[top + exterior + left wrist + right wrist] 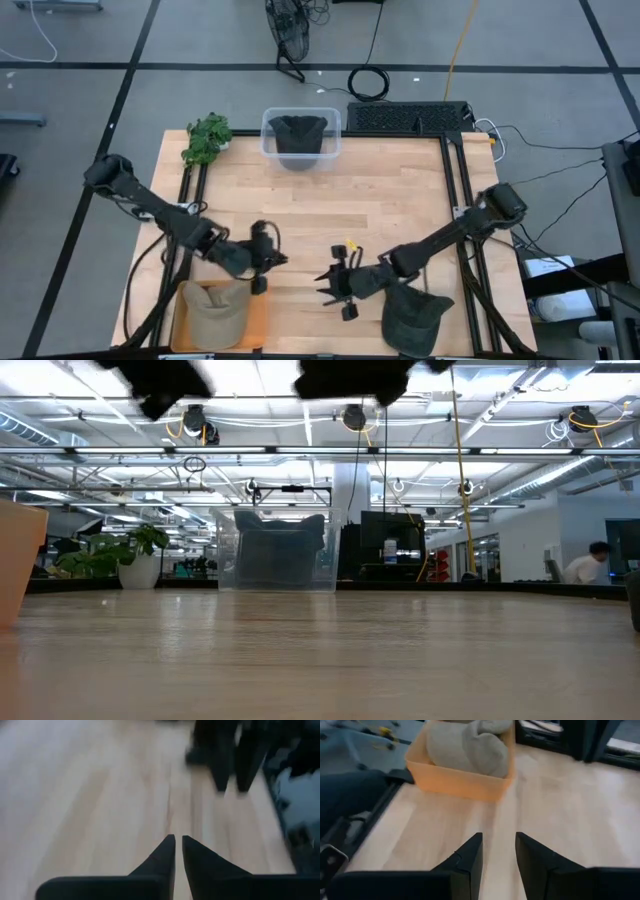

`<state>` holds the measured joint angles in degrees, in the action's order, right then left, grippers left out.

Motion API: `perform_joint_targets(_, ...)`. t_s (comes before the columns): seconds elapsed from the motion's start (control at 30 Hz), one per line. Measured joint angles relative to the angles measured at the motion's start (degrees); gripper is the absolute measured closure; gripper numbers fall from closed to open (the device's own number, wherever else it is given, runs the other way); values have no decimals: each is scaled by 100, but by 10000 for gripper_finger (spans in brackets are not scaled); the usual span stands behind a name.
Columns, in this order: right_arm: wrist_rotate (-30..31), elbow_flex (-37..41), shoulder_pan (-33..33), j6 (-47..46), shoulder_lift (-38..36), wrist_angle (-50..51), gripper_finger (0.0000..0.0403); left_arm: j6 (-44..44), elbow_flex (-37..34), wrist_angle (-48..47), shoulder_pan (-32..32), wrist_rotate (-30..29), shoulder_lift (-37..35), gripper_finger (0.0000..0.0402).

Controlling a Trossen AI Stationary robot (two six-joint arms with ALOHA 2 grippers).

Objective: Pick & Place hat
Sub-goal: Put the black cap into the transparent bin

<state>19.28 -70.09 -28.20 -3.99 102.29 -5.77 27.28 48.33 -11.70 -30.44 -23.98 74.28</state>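
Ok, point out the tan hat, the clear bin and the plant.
tan hat (pixel 212 312), high view, on its crown.
clear bin (pixel 266 130), high view, on its left rim.
plant (pixel 206 138), high view, on its leaves.

table (pixel 380 215): pale wood planks, smooth with a matt finish
bin (pixel 270 125): clear glossy plastic
tray (pixel 462 780): orange plastic, matt
tan hat (pixel 470 745): soft, creased cloth
dark hat (pixel 415 315): matt cloth
grippers: black, matt
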Motion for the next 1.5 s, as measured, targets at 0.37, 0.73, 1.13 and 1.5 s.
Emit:
perform_joint_targets(0.37,1298,1299,-766,-1052,-1360,375,310,-1155,9,1463,946,-612,-2,391)
perform_joint_targets(0.73,680,1953,-1066,-2495,-1965,999,310,-1264,5,1568,1036,-473,113,344)
perform_joint_targets(1.13,-798,1469,-1709,-5374,-2134,3217,306,-1561,5,1654,1034,-475,98,369)
perform_joint_targets(1.5,-1662,1469,-2274,-7027,-2130,3897,240,-1560,5,1803,1034,-477,98,356)
